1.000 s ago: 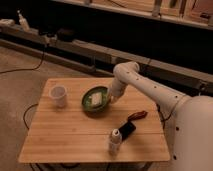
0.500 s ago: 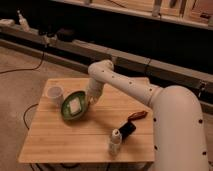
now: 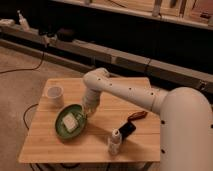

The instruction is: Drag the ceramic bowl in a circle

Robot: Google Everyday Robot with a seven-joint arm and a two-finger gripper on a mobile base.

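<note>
The ceramic bowl [image 3: 69, 123] is a wide, shallow dark-green dish on the wooden table [image 3: 95, 145], left of centre and towards the front. A pale yellowish block lies inside it. My white arm reaches down from the right, and the gripper [image 3: 86, 113] sits at the bowl's upper right rim, shut on that rim. The fingertips are mostly hidden by the wrist.
A small white cup [image 3: 54, 94] stands at the table's left, just behind the bowl. Near the front right are a small white bottle [image 3: 115, 141], a black object [image 3: 126, 129] and a reddish-brown item [image 3: 136, 115]. Dark shelving runs behind the table.
The bowl has been dragged leftward and then towards the table's front, with the gripper staying on its rim. The arm has swung left and towards the front with it.
</note>
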